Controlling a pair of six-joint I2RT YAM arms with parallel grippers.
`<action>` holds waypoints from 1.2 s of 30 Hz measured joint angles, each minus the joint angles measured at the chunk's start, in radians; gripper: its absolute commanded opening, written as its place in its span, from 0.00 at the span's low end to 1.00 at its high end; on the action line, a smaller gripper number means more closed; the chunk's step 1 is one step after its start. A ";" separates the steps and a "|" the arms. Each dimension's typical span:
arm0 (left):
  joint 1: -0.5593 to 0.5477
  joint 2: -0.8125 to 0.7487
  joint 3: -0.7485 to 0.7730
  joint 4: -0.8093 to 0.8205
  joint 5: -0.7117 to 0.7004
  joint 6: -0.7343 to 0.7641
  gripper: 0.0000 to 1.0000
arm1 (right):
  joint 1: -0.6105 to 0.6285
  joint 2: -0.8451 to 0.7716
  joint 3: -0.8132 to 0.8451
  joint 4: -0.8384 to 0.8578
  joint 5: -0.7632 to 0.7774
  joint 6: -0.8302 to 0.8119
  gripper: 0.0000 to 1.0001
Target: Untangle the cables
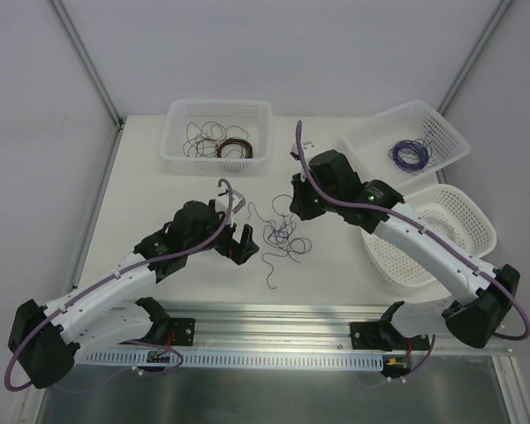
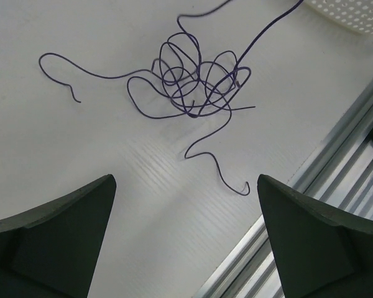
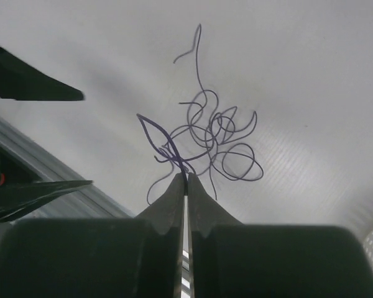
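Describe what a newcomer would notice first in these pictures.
A loose clump of thin purple cables lies in the middle of the table. The right tool is shut on one strand at the clump's edge, while the left tool hangs wide open to its left. Three white baskets line the far and right sides.

Left wrist view: two strands of the cables [image 2: 196, 84] run off the top edge, and the white basket [image 2: 354, 15] shows only a corner. Right wrist view: one strand vanishes between the pressed tips of the right gripper [image 3: 187, 179]. From above, the cables' crossings are too fine to sort.
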 measured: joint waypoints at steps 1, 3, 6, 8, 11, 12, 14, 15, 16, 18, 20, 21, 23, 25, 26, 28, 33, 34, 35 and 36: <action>-0.006 0.000 -0.016 0.019 0.002 -0.003 0.99 | 0.003 -0.018 0.008 0.008 -0.012 0.001 0.01; -0.013 0.000 -0.055 0.076 0.003 -0.005 0.97 | 0.006 -0.059 0.018 0.024 -0.043 0.004 0.01; -0.019 0.000 -0.096 0.162 0.011 -0.002 0.93 | 0.009 -0.100 0.024 0.037 -0.081 0.008 0.01; -0.021 0.000 -0.114 0.225 0.026 0.005 0.87 | 0.010 -0.120 0.024 0.045 -0.103 0.011 0.01; -0.027 0.010 -0.133 0.317 0.058 0.015 0.84 | 0.012 -0.132 0.024 0.053 -0.130 0.014 0.01; -0.028 0.020 -0.133 0.339 0.067 0.019 0.84 | 0.012 -0.133 0.024 0.054 -0.137 0.015 0.01; -0.032 0.043 -0.133 0.379 0.092 0.026 0.83 | 0.014 -0.133 0.024 0.057 -0.153 0.016 0.01; -0.034 0.056 -0.133 0.396 0.107 0.026 0.82 | 0.015 -0.133 0.024 0.058 -0.158 0.017 0.01; -0.035 0.066 -0.133 0.407 0.115 0.027 0.80 | 0.017 -0.133 0.024 0.058 -0.162 0.018 0.01; -0.043 0.089 -0.133 0.428 0.126 0.027 0.73 | 0.020 -0.134 0.024 0.059 -0.176 0.018 0.01; -0.047 0.107 -0.133 0.446 0.137 0.029 0.67 | 0.023 -0.134 0.024 0.060 -0.185 0.019 0.01; -0.051 0.113 -0.133 0.452 0.139 0.029 0.61 | 0.024 -0.135 0.024 0.062 -0.188 0.019 0.01; -0.052 0.121 -0.133 0.463 0.143 0.030 0.53 | 0.025 -0.137 0.024 0.067 -0.194 0.019 0.01; -0.052 0.130 -0.133 0.472 0.146 0.032 0.36 | 0.026 -0.141 0.024 0.070 -0.203 0.022 0.01; -0.052 0.134 -0.133 0.475 0.146 0.031 0.31 | 0.027 -0.143 0.024 0.072 -0.204 0.023 0.01; -0.052 0.139 -0.133 0.479 0.150 0.031 0.19 | 0.028 -0.149 0.024 0.074 -0.205 0.023 0.01; -0.052 0.140 -0.133 0.478 0.161 0.028 0.16 | 0.029 -0.162 0.022 0.070 -0.169 0.008 0.01; -0.052 0.137 -0.133 0.476 0.161 0.027 0.14 | 0.030 -0.164 0.018 0.064 -0.152 0.000 0.01; -0.052 0.132 -0.133 0.472 0.160 0.026 0.11 | 0.030 -0.166 0.013 0.057 -0.134 -0.010 0.01; -0.052 0.124 -0.133 0.464 0.158 0.023 0.10 | 0.030 -0.168 0.003 0.051 -0.113 -0.019 0.01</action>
